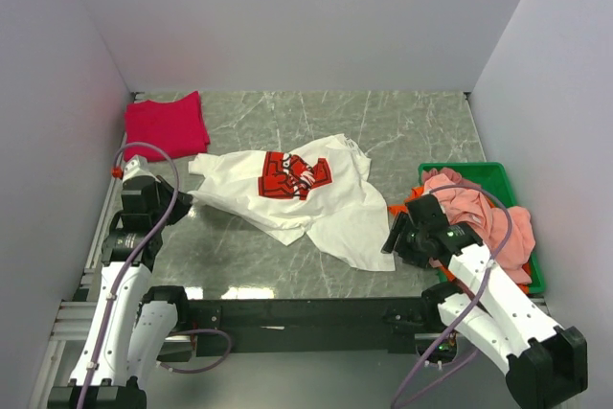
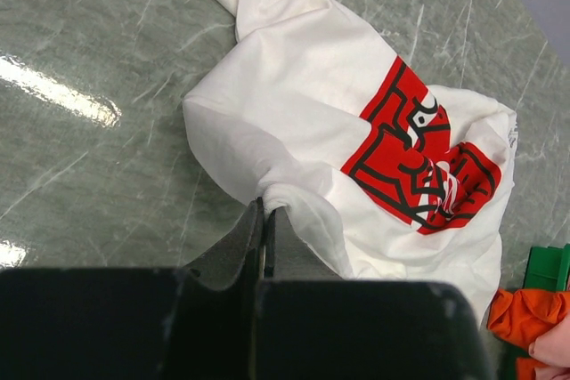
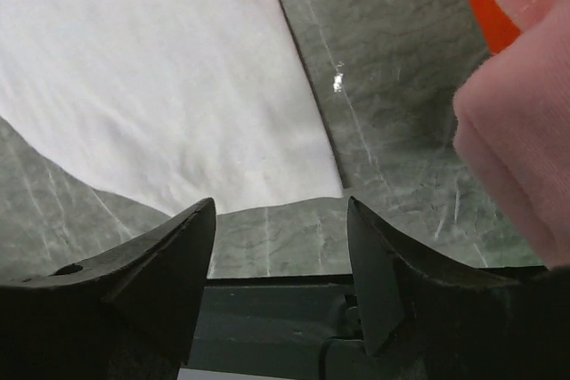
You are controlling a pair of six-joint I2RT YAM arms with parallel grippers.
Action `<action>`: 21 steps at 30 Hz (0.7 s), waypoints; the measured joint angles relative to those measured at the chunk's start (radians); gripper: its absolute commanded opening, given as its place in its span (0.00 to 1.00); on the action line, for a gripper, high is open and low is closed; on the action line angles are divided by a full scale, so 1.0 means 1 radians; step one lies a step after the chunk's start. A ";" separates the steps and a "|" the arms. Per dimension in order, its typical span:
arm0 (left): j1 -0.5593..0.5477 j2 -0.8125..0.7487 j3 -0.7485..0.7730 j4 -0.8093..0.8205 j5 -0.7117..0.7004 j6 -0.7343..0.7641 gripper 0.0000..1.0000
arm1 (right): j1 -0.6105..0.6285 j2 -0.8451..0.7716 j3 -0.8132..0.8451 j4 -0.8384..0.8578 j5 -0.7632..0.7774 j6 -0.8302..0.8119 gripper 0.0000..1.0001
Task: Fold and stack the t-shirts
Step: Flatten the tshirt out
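Left gripper (image 2: 264, 216) pinches white t-shirt (image 2: 303, 86) edge; right gripper (image 3: 280, 209) spread, empty.

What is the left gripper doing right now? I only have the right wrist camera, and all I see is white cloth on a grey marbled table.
Observer: The left gripper is shut on a bunched edge of the large white cloth t-shirt with a red logo print.
Operator: Is that shirt lying flat?
Observer: No, it lies crumpled and askew across the middle of the grey marbled table, logo facing up.
Operator: Is anything folded yet?
Observer: A crimson cloth t-shirt sits in the far left corner as a compact rectangle, so it looks folded.
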 measured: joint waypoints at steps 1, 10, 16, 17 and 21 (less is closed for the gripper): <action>0.000 -0.002 0.000 0.000 0.000 0.000 0.01 | 0.002 0.012 0.000 -0.002 0.006 0.006 0.66; -0.004 -0.010 0.000 0.000 0.000 0.000 0.01 | 0.062 0.094 -0.008 0.011 0.048 0.063 0.63; -0.028 -0.010 0.000 0.000 0.000 0.000 0.01 | 0.092 0.137 -0.013 0.024 0.071 0.101 0.59; -0.028 -0.010 0.000 0.000 0.000 0.000 0.01 | 0.096 0.145 -0.013 0.028 0.075 0.105 0.58; -0.030 -0.010 0.000 0.000 0.000 0.000 0.01 | 0.113 0.190 -0.015 0.045 0.090 0.122 0.57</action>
